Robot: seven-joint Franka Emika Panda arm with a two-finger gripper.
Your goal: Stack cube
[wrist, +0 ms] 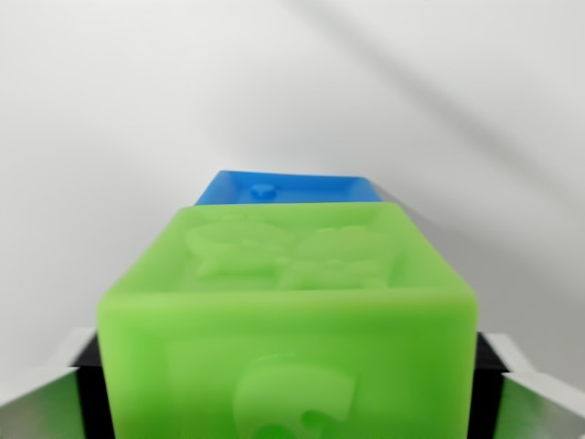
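Observation:
A large green cube (288,320) with embossed figures on its top fills the lower middle of the wrist view. My gripper (288,384) is shut on it, one metal finger (41,393) at the view's left edge and the other finger (539,393) at the view's right pressing its sides. Behind and beyond the green cube, the top of a blue cube (288,189) shows, resting on the white surface. Most of the blue cube is hidden by the green one. I cannot tell whether the two cubes touch.
A plain white surface (137,110) surrounds the cubes, crossed by soft grey shadow bands at the upper right.

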